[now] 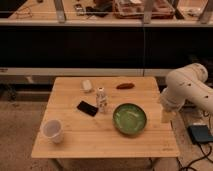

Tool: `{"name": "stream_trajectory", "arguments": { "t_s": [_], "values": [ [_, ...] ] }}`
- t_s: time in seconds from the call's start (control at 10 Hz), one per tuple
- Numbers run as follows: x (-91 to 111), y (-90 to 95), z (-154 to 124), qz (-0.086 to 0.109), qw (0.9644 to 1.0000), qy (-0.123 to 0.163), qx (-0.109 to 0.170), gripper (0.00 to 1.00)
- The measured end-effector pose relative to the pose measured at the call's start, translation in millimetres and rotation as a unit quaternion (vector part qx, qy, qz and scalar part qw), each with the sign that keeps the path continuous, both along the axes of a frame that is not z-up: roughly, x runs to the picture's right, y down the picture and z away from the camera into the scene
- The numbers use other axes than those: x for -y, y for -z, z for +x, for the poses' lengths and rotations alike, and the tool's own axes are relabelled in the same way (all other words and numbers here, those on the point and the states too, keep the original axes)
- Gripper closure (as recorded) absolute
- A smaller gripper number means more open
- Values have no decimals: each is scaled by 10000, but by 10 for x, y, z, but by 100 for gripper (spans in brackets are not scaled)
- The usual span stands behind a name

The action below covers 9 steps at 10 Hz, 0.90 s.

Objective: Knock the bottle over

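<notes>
The bottle (pixel 102 99) is small, slim and whitish with a white cap and a pale label. It stands upright near the middle of the wooden table (pixel 70 145), between a black phone (pixel 87 108) and a green bowl (pixel 129 118). My gripper (pixel 166 115) hangs from the white arm (pixel 187 90) at the table's right edge, to the right of the bowl and well apart from the bottle.
A translucent white cup (pixel 53 131) stands at the front left. A small white rounded object (pixel 87 85) and a reddish-brown item (pixel 124 85) lie at the back. A dark counter runs behind the table. A dark box (pixel 200 133) sits on the floor at right.
</notes>
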<state>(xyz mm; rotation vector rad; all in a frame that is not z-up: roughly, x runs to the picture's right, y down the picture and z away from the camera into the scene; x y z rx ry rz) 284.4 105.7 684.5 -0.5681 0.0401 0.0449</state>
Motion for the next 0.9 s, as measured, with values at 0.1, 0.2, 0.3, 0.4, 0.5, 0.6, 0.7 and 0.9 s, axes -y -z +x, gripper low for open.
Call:
{"name": "stream_trajectory", "arguments": {
  "t_s": [0.1,0.2,0.3,0.4,0.5,0.6,0.7,0.9],
  "values": [
    [9,8,1,8,10000,4,-4,35],
    [7,7,1,6,10000,3,-4,35],
    [8,7,1,7,10000,3,-4,35],
    [7,7,2,7,10000,3,-5,35],
    [7,7,1,7,10000,3,-5,35],
    [11,7,0,10,10000,-4,-1,35],
    [23,-3,-12,27,10000,-24,44,35],
    [377,-133,-240,411,9979,-54,495,35]
  ]
}}
